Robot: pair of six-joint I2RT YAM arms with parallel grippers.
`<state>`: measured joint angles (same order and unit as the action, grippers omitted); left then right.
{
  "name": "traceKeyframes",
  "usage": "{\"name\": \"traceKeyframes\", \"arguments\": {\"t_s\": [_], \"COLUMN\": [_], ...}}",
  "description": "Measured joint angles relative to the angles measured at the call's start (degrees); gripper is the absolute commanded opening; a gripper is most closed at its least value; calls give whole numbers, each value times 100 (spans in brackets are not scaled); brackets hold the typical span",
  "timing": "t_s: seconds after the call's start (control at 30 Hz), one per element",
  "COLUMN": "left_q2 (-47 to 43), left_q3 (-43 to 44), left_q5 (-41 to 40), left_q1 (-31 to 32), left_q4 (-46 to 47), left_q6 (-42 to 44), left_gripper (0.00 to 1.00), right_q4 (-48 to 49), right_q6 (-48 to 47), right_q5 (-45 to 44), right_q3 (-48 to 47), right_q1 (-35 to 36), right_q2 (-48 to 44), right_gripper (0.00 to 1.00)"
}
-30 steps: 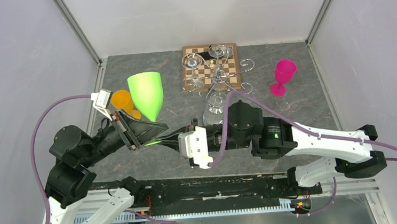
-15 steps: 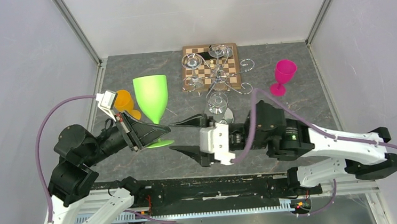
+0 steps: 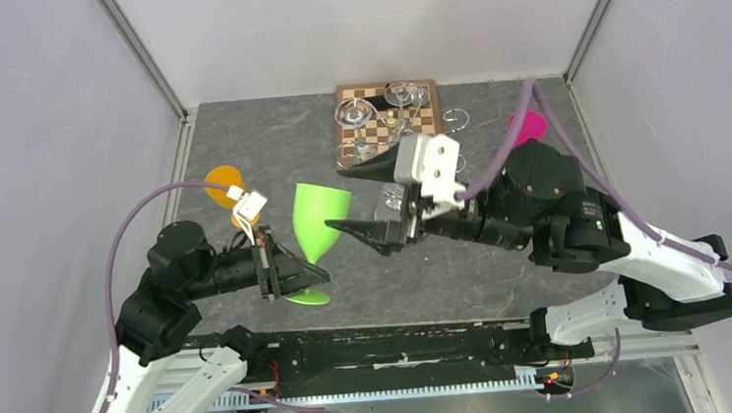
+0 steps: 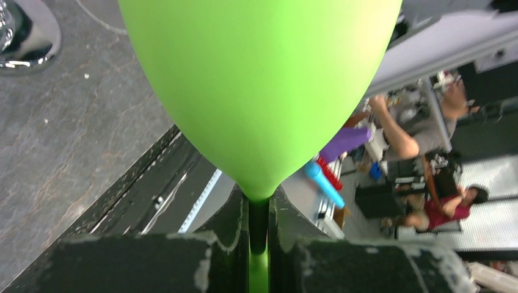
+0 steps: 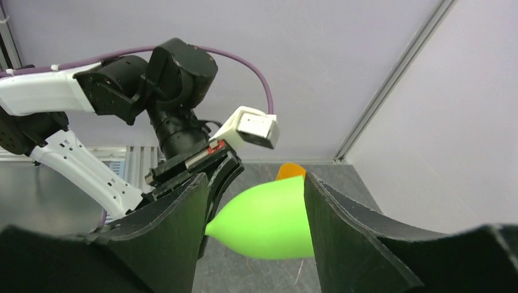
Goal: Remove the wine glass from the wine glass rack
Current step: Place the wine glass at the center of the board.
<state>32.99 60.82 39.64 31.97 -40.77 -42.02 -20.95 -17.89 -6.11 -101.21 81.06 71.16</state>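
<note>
The left gripper (image 4: 259, 232) is clamped tight on the thin stem of a matte lime-green wine glass (image 3: 320, 218), whose tulip-shaped bowl tilts at the near left. The right gripper (image 3: 340, 200) gapes wide just right of it, holding nothing. The shiny wire wine glass rack (image 3: 353, 114) stands far centre, at a wooden chessboard (image 3: 424, 113).

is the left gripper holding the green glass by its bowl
No, the left gripper grips the green glass by its stem, below the bowl.

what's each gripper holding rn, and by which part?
Left gripper holds the green wine glass by its stem. Right gripper is open, holding nothing.
</note>
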Motion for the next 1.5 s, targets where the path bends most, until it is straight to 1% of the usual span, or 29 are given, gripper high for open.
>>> {"name": "traceKeyframes", "arguments": {"t_s": [0.07,0.13,0.23,0.3,0.43,0.5,0.6,0.67,0.77,0.9,1.23,1.5], "left_q2": [13,37,81,90,98,98,96,81,-15,-144,-170,-240], "left_q3": [-129,-223,-380,-514,-592,-592,-669,-763,-879,-894,-894,-894], "left_q5": [203,374,610,769,1012,1091,1261,1340,1364,1451,1497,1620], "left_q1": [0,0,0,0,0,0,0,0,0,0,0,4], "left_q4": [-168,-350,-560,-673,-881,-957,-1019,-1019,-1029,-1027,-1027,-1016], "left_q6": [332,625,1008,1244,1609,1784,1947,2017,2052,2072,2079,2083], "left_gripper": [2,2,2,2,2,2,2,2,2,2,2,2], "right_q4": [-442,-754,-1178,-1449,-1746,-1746,-1620,-1615,-1587,-1486,-1054,-520], "right_q6": [181,374,761,1071,1646,1832,2081,2192,2282,2304,2304,2472], "right_q5": [26,164,581,1027,2111,2634,3497,3965,4485,4968,5755,6172], "right_q3": [-590,-946,-1161,-1161,-979,-715,33,424,763,1073,1679,1912], "right_q1": [-151,-415,-1034,-1561,-2420,-2640,-2883,-2983,-3062,-3082,-3082,-3080], "right_q2": [256,400,476,481,501,472,306,225,144,-2,-146,-105], "right_gripper": [61,60,60,59,59,59,58,57,56,56,54,50]}}
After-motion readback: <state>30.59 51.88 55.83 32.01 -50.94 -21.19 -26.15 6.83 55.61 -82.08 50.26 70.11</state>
